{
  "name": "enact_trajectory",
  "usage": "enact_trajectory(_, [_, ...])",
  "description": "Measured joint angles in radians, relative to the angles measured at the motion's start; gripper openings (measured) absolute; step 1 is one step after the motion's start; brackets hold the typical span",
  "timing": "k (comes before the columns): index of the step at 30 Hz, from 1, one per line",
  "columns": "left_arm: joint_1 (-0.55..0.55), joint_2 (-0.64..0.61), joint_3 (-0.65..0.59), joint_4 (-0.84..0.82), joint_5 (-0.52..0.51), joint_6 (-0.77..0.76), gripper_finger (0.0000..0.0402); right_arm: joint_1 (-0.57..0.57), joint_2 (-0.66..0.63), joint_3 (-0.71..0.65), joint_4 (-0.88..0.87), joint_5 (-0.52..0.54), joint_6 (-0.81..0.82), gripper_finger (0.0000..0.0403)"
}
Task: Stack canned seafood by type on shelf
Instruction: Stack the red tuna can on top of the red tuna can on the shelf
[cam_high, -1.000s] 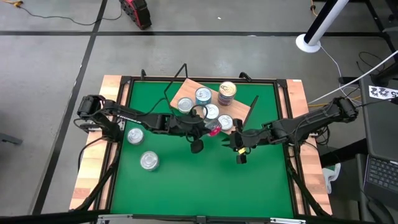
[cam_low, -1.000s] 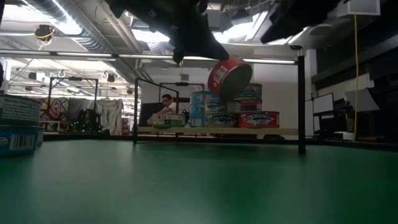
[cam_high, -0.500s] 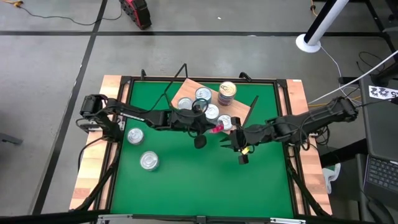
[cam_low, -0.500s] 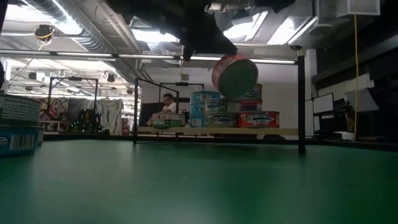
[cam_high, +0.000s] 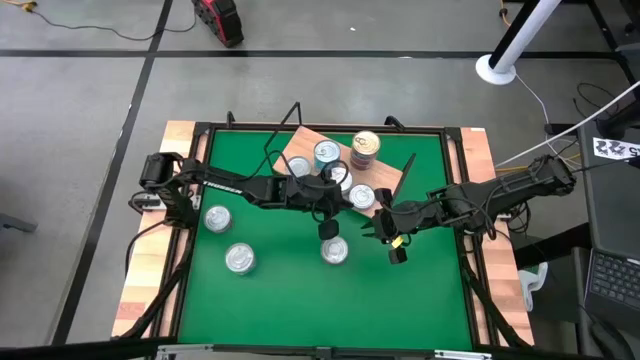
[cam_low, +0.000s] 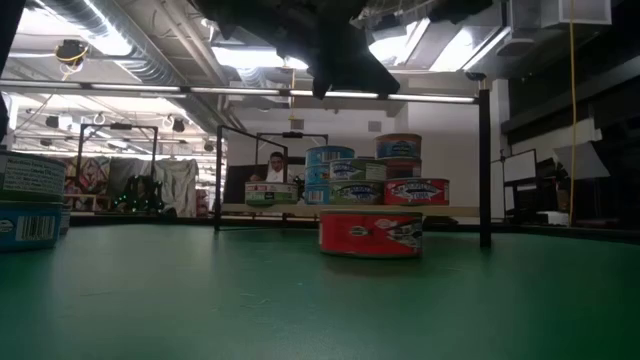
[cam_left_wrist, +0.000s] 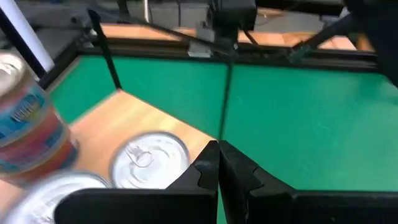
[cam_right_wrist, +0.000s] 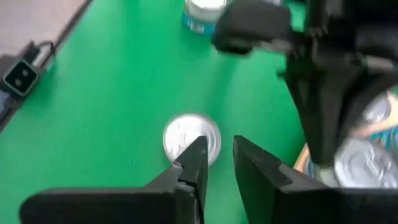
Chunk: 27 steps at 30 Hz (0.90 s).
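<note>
A red-labelled tin with a silver lid (cam_high: 334, 250) stands flat on the green mat (cam_low: 370, 233), free of both grippers. My left gripper (cam_high: 329, 226) hangs well above and beyond it, shut and empty (cam_left_wrist: 217, 163), over the near edge of the wooden shelf (cam_left_wrist: 143, 124). My right gripper (cam_high: 386, 243) is open to the tin's right, and the tin (cam_right_wrist: 191, 138) lies ahead of its fingers. The shelf (cam_high: 300, 150) carries several tins, among them a gold-topped stack (cam_high: 366, 148).
Two more silver-lidded tins (cam_high: 217, 218) (cam_high: 240, 259) sit on the mat's left part. Black wire supports (cam_low: 485, 165) stand at the shelf ends. A black frame edges the mat (cam_high: 200, 200). A person shows in the room beyond (cam_low: 266, 165).
My left gripper carried the red tin, tilted, toward the right over the shelf's near edge. The tin has dropped out of it and fallen to the mat, where it now stands flat, lid up. My right gripper has shifted slightly.
</note>
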<state>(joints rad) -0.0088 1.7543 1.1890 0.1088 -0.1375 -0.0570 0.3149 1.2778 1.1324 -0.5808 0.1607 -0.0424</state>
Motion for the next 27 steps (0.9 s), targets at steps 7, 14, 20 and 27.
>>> enact_trajectory(7, [-0.077, -0.002, -0.001, -0.095, 0.085, -0.048, 0.0014, 0.000, 0.000, 0.000, -0.059, -0.004, 0.041, 0.0079])
enact_trajectory(14, [-0.173, -0.001, -0.002, -0.216, 0.098, 0.100, 0.0108, 0.000, 0.000, 0.000, -0.061, -0.005, 0.042, 0.0079])
enact_trajectory(20, [-0.204, 0.004, -0.004, -0.307, 0.097, 0.245, 0.0174, 0.000, 0.000, 0.000, -0.061, -0.005, 0.113, 0.0079])
enact_trajectory(27, [-0.200, 0.074, -0.004, -0.305, 0.100, 0.381, 0.0177, 0.000, 0.000, 0.000, -0.067, -0.005, 0.119, 0.0079])
